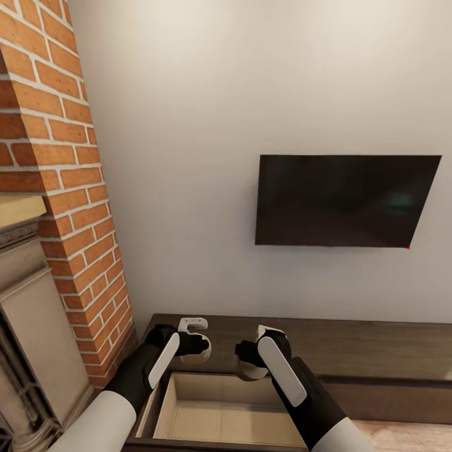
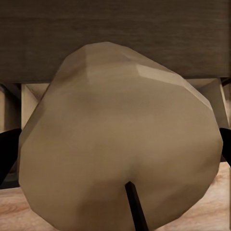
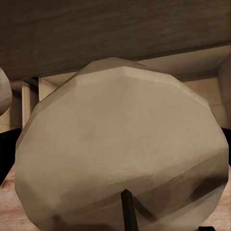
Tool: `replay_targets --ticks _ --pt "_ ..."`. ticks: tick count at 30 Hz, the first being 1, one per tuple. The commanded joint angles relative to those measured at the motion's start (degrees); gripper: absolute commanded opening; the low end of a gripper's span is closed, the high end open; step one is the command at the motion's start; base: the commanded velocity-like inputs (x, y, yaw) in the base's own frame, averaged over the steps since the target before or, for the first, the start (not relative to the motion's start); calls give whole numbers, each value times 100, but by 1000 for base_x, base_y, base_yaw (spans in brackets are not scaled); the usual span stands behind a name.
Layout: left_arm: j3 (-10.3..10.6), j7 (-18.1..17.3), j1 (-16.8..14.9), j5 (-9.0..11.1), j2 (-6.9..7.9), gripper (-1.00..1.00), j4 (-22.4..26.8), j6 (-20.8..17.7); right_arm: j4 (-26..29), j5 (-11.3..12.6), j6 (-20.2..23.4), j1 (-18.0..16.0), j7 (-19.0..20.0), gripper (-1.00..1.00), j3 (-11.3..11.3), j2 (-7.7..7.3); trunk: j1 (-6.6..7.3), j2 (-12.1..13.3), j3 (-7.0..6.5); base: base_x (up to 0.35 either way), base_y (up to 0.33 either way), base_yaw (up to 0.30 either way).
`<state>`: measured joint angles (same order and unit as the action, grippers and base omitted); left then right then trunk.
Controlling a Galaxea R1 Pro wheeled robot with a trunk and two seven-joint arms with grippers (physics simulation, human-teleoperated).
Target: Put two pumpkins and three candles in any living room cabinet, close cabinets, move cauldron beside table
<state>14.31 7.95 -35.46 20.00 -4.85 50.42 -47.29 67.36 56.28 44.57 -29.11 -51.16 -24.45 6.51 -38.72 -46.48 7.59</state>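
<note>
Both grippers hang over the open pull-out compartment (image 1: pixel 226 414) of the long dark-brown cabinet (image 1: pixel 364 345); its light wooden inside looks bare. My left gripper (image 1: pixel 199 347) is shut on a grey-beige candle (image 1: pixel 203 353), which looms large in the left wrist view (image 2: pixel 120 139) in front of the cabinet's edge. The right gripper (image 1: pixel 248 362) is shut on a second candle (image 1: pixel 252 371), seen close up in the right wrist view (image 3: pixel 120 149). The two candles hang side by side, a short gap apart, just above the cabinet's top edge.
A red brick chimney (image 1: pixel 56 157) and a stone fireplace surround (image 1: pixel 31 326) stand close on the left. A black TV (image 1: pixel 345 201) hangs on the white wall above the cabinet. Wooden floor (image 1: pixel 408 436) shows at lower right.
</note>
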Motion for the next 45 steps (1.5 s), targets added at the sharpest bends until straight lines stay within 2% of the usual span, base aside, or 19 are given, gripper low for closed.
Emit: replay_targets --ticks 1,15,26,33,45 --pt "12 45 -5 56 2 -100 9 -18 6 50 7 -7 -61 -100 -7 -1 -24 -50 28 0 0 0" --pt "10 33 -5 64 2 -100 3 -24 17 50 7 -7 -61 -100 -7 -1 -332 -611 279 0 0 0" --pt "16 92 -5 63 10 -100 3 -63 348 70 34 -7 -133 -100 -93 -1 -573 -1053 477 0 0 0" --pt "18 93 -5 73 8 -100 3 -84 329 79 230 -7 -152 -100 -80 -5 -727 -1333 603 0 0 0" --pt "15 93 -5 91 0 -100 -27 -87 260 85 253 -7 -136 -100 -68 -1 -990 -1815 818 0 0 0"
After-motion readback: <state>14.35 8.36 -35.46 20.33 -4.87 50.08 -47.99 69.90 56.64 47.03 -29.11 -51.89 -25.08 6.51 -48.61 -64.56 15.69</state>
